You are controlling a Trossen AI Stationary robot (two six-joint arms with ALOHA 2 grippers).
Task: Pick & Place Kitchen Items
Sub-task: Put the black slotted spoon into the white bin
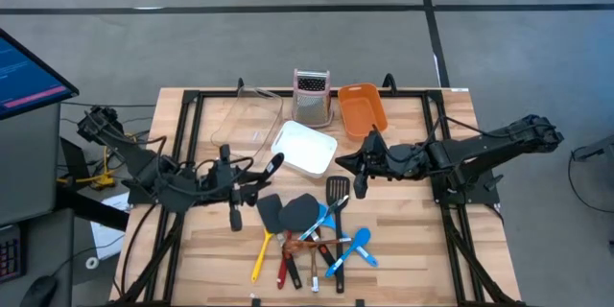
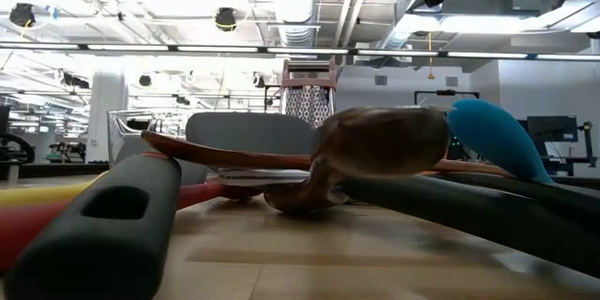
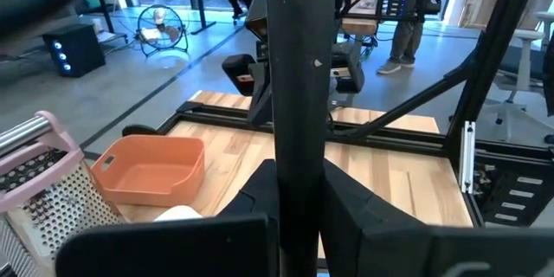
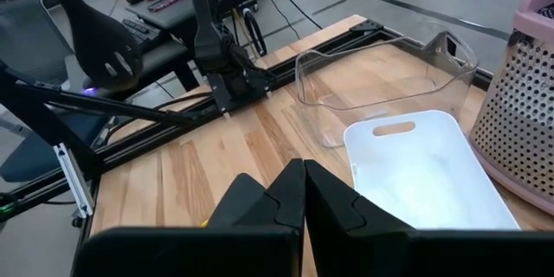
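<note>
1. The left gripper (image 1: 251, 189) clamps a black utensil (image 1: 270, 168) by its handle, lifted beside the white tub (image 1: 304, 148).
2. The right gripper (image 1: 347, 165) hangs clenched and empty over the counter (image 1: 413, 230).
3. Remaining utensils (image 1: 312, 240) lie heaped at the counter's front.
4. Risk: the long handle could swing and slip from such a narrow pinch.
</note>
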